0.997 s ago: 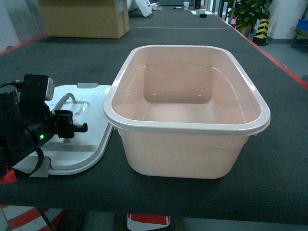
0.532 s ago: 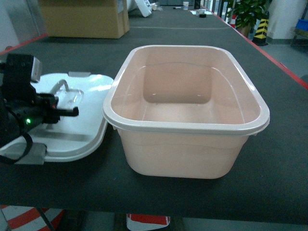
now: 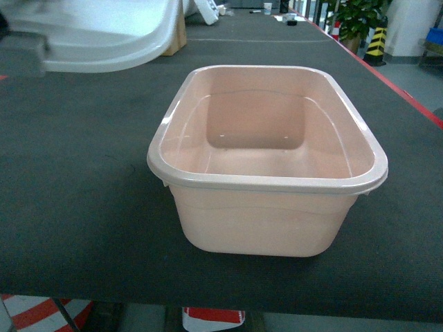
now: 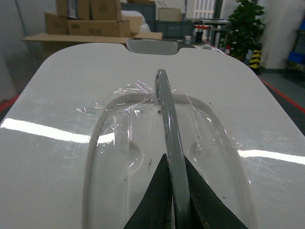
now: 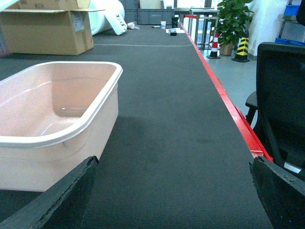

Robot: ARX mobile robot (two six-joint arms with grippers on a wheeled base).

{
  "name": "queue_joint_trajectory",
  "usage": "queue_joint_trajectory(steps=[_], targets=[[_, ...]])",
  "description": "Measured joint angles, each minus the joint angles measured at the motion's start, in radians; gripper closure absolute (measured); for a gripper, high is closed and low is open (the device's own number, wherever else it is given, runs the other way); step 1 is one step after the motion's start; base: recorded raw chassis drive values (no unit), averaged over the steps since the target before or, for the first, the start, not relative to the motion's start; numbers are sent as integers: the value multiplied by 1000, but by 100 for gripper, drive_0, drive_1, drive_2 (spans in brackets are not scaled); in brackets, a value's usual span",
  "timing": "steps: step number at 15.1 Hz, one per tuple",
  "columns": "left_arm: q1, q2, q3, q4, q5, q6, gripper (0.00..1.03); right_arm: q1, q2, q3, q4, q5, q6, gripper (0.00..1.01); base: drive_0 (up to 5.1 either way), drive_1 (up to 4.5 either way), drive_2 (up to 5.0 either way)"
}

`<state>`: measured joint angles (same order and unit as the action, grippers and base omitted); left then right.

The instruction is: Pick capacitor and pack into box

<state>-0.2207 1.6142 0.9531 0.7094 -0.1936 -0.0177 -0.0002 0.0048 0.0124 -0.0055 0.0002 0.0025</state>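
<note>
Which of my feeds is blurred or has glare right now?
Head view: the lid at top left is smeared by motion blur, while the tub is sharp. Left wrist view: bright glare streaks cross the lid, and its handle is in focus. Right wrist view: evenly lit, only the near fingertips look soft.

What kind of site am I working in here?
Probably a warehouse or factory floor: a long dark work table edged in red, cardboard cartons stacked at the far end, and striped safety bollards nearby.

Your pale pink box sits upright and open on the dark surface, its interior bare. Its white lid, grey handle upward, hangs raised at upper left, well apart from it.
</note>
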Motion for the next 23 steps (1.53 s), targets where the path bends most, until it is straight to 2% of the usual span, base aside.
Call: queue_joint_trajectory(steps=[2, 7, 12, 15, 18, 23], targets=[[-243, 105, 61, -61, -159, -66, 101, 0, 0, 0, 0, 0, 0, 3, 0, 0, 0], [-365, 207, 124, -88, -204, -92, 101, 0, 0, 0, 0, 0, 0, 3, 0, 0, 0], [-414, 293, 198, -135, -272, -121, 101, 0, 0, 0, 0, 0, 0, 3, 0, 0, 0], [-444, 344, 231, -147, -282, -141, 101, 0, 0, 0, 0, 0, 0, 3, 0, 0, 0], [-446, 385, 251, -148, -281, -146, 99, 0, 0, 0, 0, 0, 0, 3, 0, 0, 0], [-427, 348, 222, -85, -272, -151, 42, 0, 0, 0, 0, 0, 0, 3, 0, 0, 0]])
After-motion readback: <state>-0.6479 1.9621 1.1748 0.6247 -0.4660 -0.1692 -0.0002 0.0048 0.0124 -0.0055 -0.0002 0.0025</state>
